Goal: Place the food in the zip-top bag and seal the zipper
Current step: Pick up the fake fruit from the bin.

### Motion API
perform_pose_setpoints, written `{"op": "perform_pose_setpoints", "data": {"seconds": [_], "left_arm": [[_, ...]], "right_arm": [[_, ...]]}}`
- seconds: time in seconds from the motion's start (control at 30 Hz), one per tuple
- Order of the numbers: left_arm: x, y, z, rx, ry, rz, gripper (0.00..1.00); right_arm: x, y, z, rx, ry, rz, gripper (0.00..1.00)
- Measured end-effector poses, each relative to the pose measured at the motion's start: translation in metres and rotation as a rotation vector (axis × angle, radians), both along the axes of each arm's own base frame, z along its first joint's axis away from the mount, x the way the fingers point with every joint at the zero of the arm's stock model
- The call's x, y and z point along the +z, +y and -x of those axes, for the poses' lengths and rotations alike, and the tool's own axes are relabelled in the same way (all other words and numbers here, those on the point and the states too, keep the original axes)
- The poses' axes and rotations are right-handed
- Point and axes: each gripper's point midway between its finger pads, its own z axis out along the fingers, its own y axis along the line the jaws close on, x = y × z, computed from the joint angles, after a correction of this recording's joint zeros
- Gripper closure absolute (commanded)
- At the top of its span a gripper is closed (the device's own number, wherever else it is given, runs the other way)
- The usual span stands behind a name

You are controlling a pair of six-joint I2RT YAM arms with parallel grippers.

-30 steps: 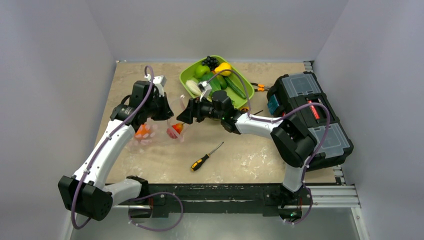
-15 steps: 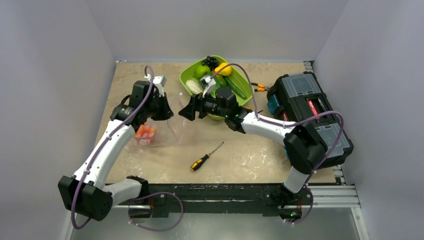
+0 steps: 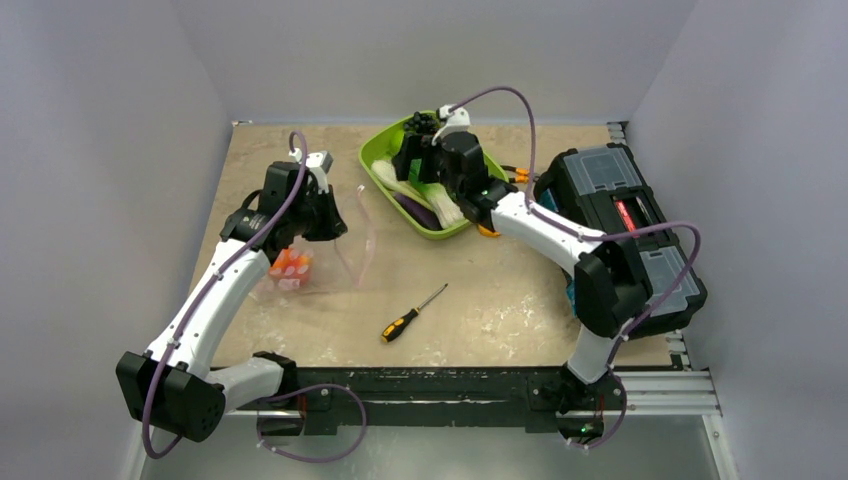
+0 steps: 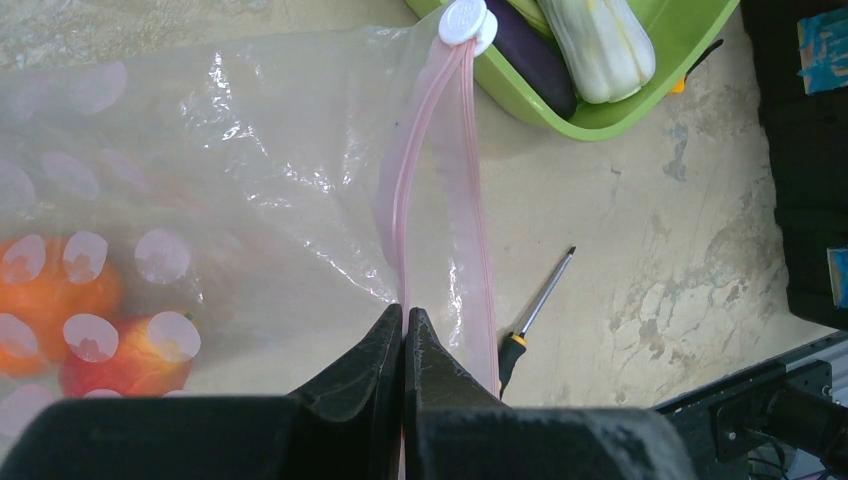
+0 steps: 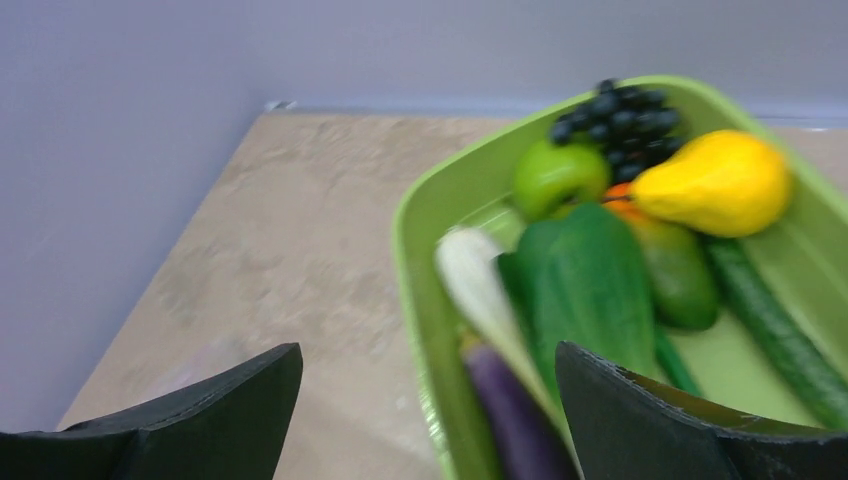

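One black-and-yellow screwdriver (image 3: pixel 410 313) is seen lying on the desk (image 3: pixel 480 320), toward the middle of the near edge. Beyond it, toward the left edge, the zip-top bag (image 4: pixel 250 150) is spread on the desk, and two orange-red fruits (image 4: pixel 60 290) are counted inside it. The left fingers (image 4: pixel 403 335) are pressed fully together on the pink zipper (image 4: pixel 430 170), whose white slider (image 4: pixel 463 20) is found just beside the tray. Toward the far edge, one lime-green tray (image 5: pixel 420 220) is filled with more food: one yellow pear (image 5: pixel 715 180), one green apple (image 5: pixel 555 175), one bunch of dark grapes (image 5: pixel 615 105), one cucumber (image 5: pixel 770 320), two white vegetables (image 5: pixel 480 290) and one purple vegetable (image 5: pixel 510 410). The right fingers (image 3: pixel 412 165) are held wide apart above the tray, and nothing is gripped between them. One black toolbox (image 3: pixel 600 180) is set along the right edge.
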Motion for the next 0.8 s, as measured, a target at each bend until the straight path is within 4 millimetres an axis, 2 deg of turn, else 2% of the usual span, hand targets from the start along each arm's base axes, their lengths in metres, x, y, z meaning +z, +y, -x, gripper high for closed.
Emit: {"op": "perform_pose_setpoints", "data": {"seconds": [0.07,0.1,0.23,0.37,0.5,0.63,0.8], "left_arm": [[0.000,0.000,0.000,0.000,0.000,0.000,1.00],[0.000,0.000,0.000,0.000,0.000,0.000,1.00],[0.000,0.000,0.000,-0.001,0.001,0.001,1.00],[0.000,-0.001,0.001,-0.006,0.002,0.006,1.00],[0.001,-0.003,0.002,-0.016,0.004,0.015,1.00],[0.002,-0.006,0.003,-0.026,0.006,0.026,1.00],[0.002,-0.010,0.005,-0.043,0.011,0.043,1.00]], "right_arm": [[-0.006,-0.019,-0.026,-0.088,0.013,0.007,0.01],[-0.013,-0.031,-0.044,-0.148,0.030,0.017,0.01],[-0.042,-0.060,-0.097,-0.335,0.079,0.048,0.01],[-0.074,-0.070,-0.136,-0.496,0.129,0.074,0.01],[-0.102,-0.069,-0.154,-0.592,0.178,0.048,0.01],[-0.129,-0.073,-0.159,-0.675,0.223,0.007,0.01],[-0.147,-0.083,-0.169,-0.759,0.234,-0.050,0.01]]}}
